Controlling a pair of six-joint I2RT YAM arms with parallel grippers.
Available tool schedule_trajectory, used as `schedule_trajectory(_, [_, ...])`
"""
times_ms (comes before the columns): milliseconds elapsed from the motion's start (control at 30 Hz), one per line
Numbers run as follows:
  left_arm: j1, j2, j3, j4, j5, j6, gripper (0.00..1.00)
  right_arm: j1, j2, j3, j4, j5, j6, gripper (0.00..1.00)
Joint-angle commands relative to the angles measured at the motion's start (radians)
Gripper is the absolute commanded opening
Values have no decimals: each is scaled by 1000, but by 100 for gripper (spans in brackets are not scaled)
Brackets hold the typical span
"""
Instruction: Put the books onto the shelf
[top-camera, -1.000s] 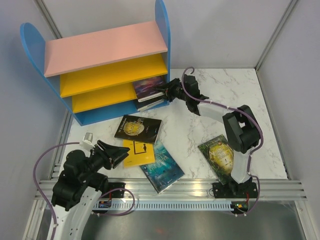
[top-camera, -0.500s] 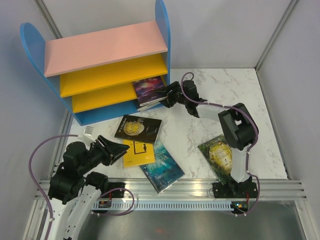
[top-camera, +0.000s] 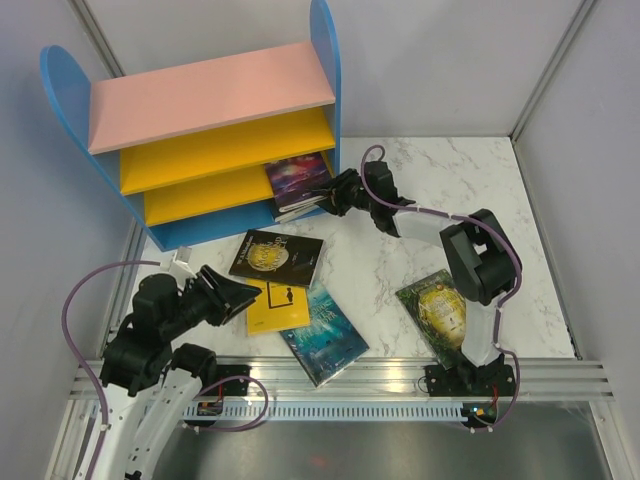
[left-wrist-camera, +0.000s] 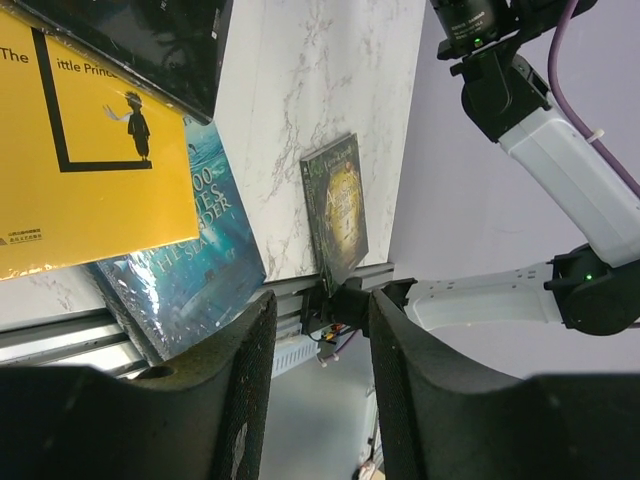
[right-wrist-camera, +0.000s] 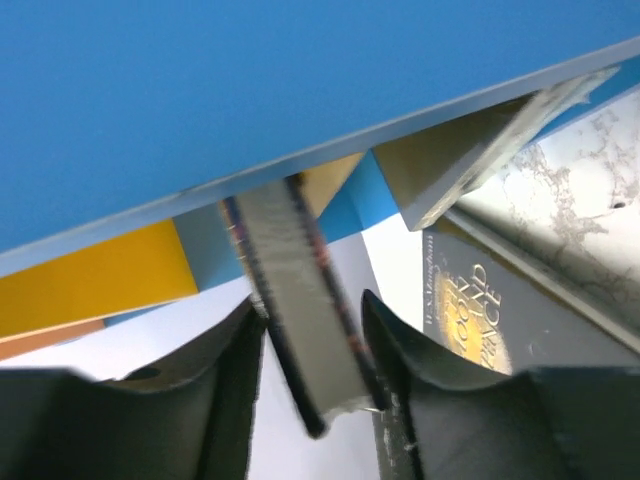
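Right gripper is at the purple book in the shelf, low tier. Its jaws straddle the book's edge, and I can't tell if they're clamped. Left gripper hovers beside the yellow book, parted and empty, so I'd grab that next.

Four books lie on the bench: one black-and-gold, one yellow, one teal, one green-gold. One shelf holds one purple book atop hidden others.
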Motion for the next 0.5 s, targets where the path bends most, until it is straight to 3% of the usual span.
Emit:
schedule_trajectory(0, [1, 20, 15, 40, 16, 70, 45, 15, 4, 48, -12, -10, 6, 35])
schedule_trajectory(133, [1, 39, 30, 39, 17, 91, 45, 17, 37, 86, 4, 0, 31, 14])
schedule_trajectory(467, [1, 104, 116, -20, -18, 186, 44, 32, 123, 206, -42, 104, 77, 3])
